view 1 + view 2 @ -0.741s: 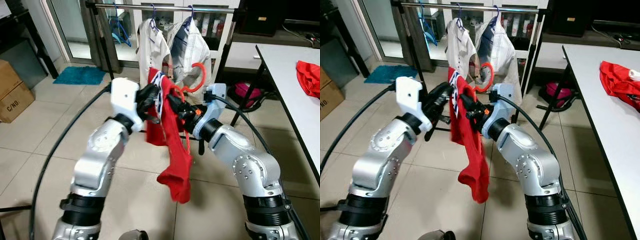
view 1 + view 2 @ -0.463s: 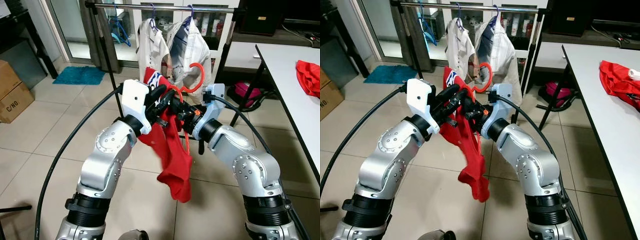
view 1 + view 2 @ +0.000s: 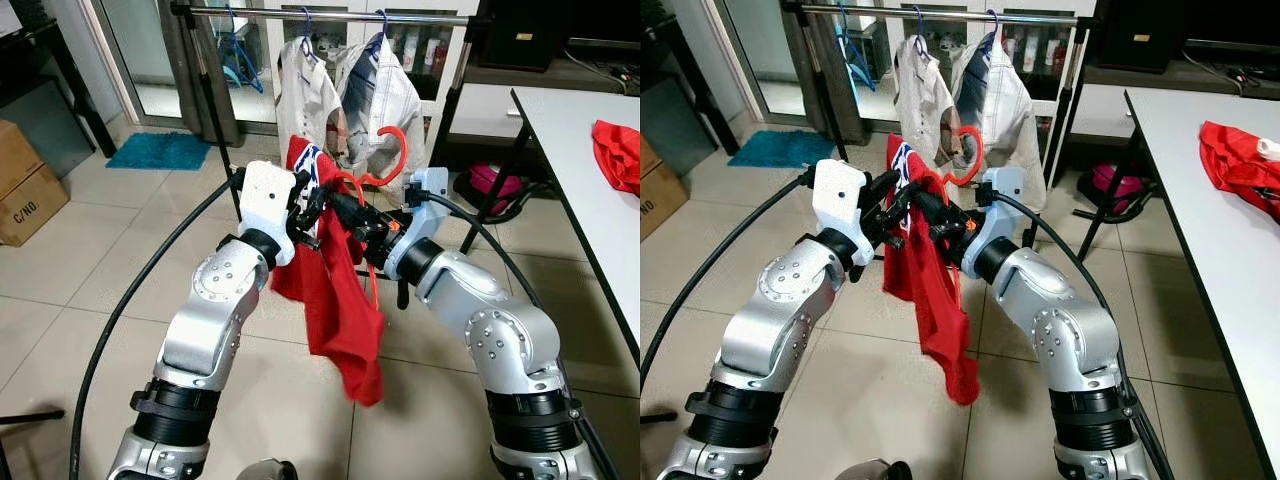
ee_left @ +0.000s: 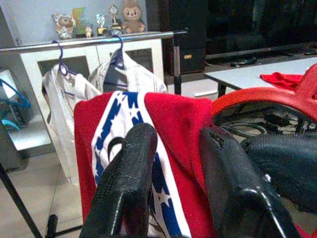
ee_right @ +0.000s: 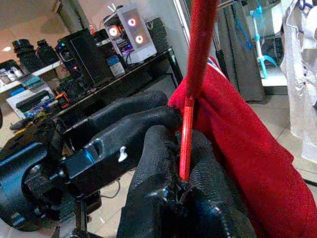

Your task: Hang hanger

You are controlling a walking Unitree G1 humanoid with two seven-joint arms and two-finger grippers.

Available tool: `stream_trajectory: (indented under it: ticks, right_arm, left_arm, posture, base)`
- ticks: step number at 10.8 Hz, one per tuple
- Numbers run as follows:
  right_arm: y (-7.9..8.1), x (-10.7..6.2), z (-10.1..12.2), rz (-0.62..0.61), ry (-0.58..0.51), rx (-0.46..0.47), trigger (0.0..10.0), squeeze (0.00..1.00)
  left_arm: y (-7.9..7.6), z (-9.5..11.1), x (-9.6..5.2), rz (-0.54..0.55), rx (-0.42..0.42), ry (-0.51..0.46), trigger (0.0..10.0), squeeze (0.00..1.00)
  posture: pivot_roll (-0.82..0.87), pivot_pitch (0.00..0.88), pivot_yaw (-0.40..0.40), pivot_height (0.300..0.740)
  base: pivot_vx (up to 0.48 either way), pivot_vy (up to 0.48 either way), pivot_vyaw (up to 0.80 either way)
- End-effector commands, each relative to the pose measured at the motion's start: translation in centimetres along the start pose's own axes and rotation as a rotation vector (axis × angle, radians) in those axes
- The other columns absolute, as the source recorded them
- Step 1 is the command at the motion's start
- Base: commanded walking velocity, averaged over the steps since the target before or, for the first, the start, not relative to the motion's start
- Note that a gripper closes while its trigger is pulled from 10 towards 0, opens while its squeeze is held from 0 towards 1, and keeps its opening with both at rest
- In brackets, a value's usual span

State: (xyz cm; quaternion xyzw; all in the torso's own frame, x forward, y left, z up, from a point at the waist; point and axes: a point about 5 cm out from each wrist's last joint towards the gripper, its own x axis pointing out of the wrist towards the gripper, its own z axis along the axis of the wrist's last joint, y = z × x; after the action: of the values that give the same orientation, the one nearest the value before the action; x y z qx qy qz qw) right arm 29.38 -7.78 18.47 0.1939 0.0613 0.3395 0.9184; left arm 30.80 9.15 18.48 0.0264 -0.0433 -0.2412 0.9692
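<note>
Holding a red hanger (image 3: 385, 158) with a red garment (image 3: 340, 300) draped over it, both silver arms meet in front of the robot, short of the clothes rail (image 3: 330, 16) that runs across at twelve o'clock in the head views. The right pincer (image 3: 355, 215) is clamped on the hanger's thin red shaft; in the right wrist view its black fingers (image 5: 163, 163) close around that shaft just below the cloth. The hanger's hook curves up above both pincers, well below the rail and apart from it. The left pincer (image 3: 312, 205) reaches in from nine o'clock to the top of the garment, where a blue and white starred band (image 4: 126, 129) crosses the red cloth; in the left wrist view its two fingers (image 4: 133, 168) stand apart with the cloth between and behind them, and whether they pinch it cannot be told. The garment hangs down from the pincers toward the tiled floor (image 3: 90, 290), its lower end free. On the rail two pale shirts (image 3: 375, 100) hang from blue hangers, side by side. At three o'clock a white worktop (image 3: 590, 170) carries another red cloth (image 3: 618, 150). At nine o'clock a cardboard box (image 3: 25, 185) sits on the floor, with a teal mat (image 3: 160, 150) beyond it.
</note>
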Motion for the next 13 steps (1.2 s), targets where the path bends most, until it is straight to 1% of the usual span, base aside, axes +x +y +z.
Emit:
stream_trajectory:
  ticks: [1, 2, 3, 5, 8, 10, 12, 13]
  right_arm:
    - [0.9, 0.3, 1.2, 0.052, -0.040, -0.018, 10.0, 0.00]
    - [1.0, 0.4, 1.2, 0.053, -0.040, -0.017, 10.0, 0.00]
    - [1.0, 0.4, 1.2, 0.053, -0.041, -0.018, 10.0, 0.00]
    - [0.9, 0.3, 1.2, 0.048, -0.044, -0.018, 10.0, 0.00]
    - [0.8, 0.2, 1.3, 0.041, -0.049, -0.017, 10.0, 0.00]
    - [0.8, 0.3, 1.3, 0.035, -0.047, -0.016, 10.0, 0.00]
    - [0.4, 0.2, 1.0, 0.001, -0.029, -0.017, 10.0, 0.00]
    - [-1.7, -0.1, -0.1, -0.171, 0.047, -0.031, 10.0, 0.00]
  left_arm:
    - [-0.2, -0.4, 0.1, -0.017, -0.005, 0.033, 10.0, 0.00]
    - [-0.5, -0.6, 0.1, -0.037, -0.004, 0.042, 3.9, 0.00]
    - [-0.5, -0.6, 0.1, -0.037, -0.021, 0.039, 0.0, 0.00]
    - [-0.5, -0.8, 0.1, -0.046, -0.053, 0.048, 0.0, 0.00]
    - [-0.6, -0.6, 0.2, -0.061, -0.072, 0.037, 0.0, 0.00]
    - [0.0, -0.5, 0.0, -0.029, -0.096, 0.024, 0.0, 0.00]
    - [0.6, -0.7, -0.2, 0.022, -0.126, 0.024, 0.0, 0.00]
    - [1.0, -0.9, -0.6, 0.061, -0.156, 0.027, 0.0, 0.00]
  posture:
    - [-0.15, 0.000, 0.050, 0.740]
    - [-0.15, 0.000, 0.051, 0.740]
    - [-0.16, 0.000, 0.053, 0.740]
    - [-0.16, 0.000, 0.059, 0.740]
    - [-0.16, 0.000, 0.062, 0.740]
    - [-0.16, 0.000, 0.060, 0.740]
    - [-0.16, 0.000, 0.056, 0.740]
    - [-0.16, 0.000, 0.050, 0.740]
  base:
    - [0.000, 0.000, 0.00]
    - [0.000, 0.000, 0.00]
    - [0.000, 0.000, 0.00]
    - [0.000, 0.000, 0.00]
    - [0.000, 0.000, 0.00]
    - [0.000, 0.000, 0.00]
    - [0.000, 0.000, 0.00]
    - [0.000, 0.000, 0.00]
